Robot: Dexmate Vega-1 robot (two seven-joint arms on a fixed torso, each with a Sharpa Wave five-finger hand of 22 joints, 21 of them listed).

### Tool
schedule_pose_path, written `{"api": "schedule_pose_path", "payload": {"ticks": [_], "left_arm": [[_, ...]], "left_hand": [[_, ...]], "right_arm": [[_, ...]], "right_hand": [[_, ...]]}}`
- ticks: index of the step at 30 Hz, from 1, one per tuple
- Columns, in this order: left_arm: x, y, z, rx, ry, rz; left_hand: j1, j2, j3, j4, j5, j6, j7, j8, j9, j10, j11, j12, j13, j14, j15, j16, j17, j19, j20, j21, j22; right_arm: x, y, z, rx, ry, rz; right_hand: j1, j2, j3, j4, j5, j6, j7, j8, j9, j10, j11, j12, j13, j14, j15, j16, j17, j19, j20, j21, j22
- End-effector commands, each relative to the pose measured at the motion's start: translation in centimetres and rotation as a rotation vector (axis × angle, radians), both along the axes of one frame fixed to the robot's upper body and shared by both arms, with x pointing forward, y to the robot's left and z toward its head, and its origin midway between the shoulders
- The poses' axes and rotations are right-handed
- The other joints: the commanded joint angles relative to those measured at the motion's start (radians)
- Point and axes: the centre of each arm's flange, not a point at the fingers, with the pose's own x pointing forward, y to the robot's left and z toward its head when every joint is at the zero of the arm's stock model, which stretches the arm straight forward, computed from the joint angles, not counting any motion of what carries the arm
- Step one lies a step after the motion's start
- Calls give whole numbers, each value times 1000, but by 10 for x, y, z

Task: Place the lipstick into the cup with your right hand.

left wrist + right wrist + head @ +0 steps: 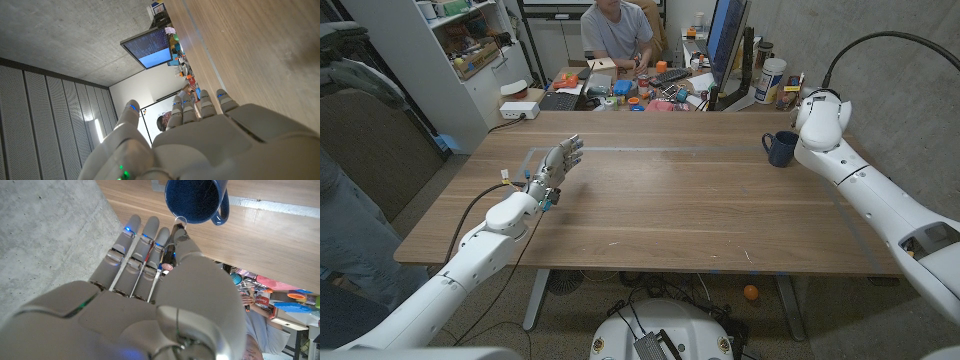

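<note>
Lipstick (172,255) mostly hidden in right hand (150,275)

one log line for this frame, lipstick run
right hand: holds lipstick near cup rim | left hand: idle, holds nothing | lipstick not in cup

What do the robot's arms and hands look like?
Smooth white rounded arm shells. The left hand and right hand are pale grey, with segmented fingers carrying tiny blue lights. A black cable runs along the left arm.

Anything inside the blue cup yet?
The right wrist view looks into the blue cup: only dark interior shows there, no lipstick. The lipstick is pinched in the right hand, its clear tip at the rim.
</note>
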Motion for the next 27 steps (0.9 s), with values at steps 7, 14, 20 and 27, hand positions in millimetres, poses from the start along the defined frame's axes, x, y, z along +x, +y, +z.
{"api": "schedule_pose_path", "payload": {"ticks": [7, 14, 20, 27], "left_arm": [[9, -10, -2, 3, 19, -3], [10, -11, -4, 2, 26, -6], [9, -11, -6, 1, 30, -7], [10, -12, -10, 1, 35, -12]], "left_hand": [[4, 0, 9, 3, 7, 9, 0, 0, 5, 1, 7, 1, 5, -2, -2, 6, 3, -2, 2, 3, 3], [4, 0, 9, 3, 7, 11, 0, 1, 5, 1, 6, 1, 5, -2, -2, 5, 3, -2, 1, 3, 3], [4, 1, 10, 3, 7, 10, 1, 0, 5, 2, 7, 1, 5, -2, -2, 5, 3, -2, 1, 3, 3], [4, 1, 10, 3, 7, 10, 1, 0, 5, 5, 7, 2, 5, -2, -2, 5, 3, -2, 1, 3, 3]], "right_arm": [[22, -8, -24, 16, 65, -6], [28, -5, -30, 18, 87, -2], [31, -2, -33, 14, 102, 2], [33, 4, -33, 10, 109, 13]], "right_hand": [[0, 12, 3, 4, 3, 94, -10, 22, 4, 2, -4, 1, 6, -1, -24, -10, 0, -5, -4, -5, 3], [-3, 13, 1, 5, 2, 93, -11, 21, 4, 1, -5, 0, 6, -3, -23, -12, 3, -9, -2, -7, 3], [-2, 13, 1, 5, 3, 92, -12, 21, 3, -2, -9, -2, 6, -6, -21, -14, 5, -11, 0, -8, 3], [-5, 10, 1, 5, 3, 64, -15, 10, 2, -16, -11, -8, 7, -16, -13, -27, 2, -16, 4, -11, 3]]}}
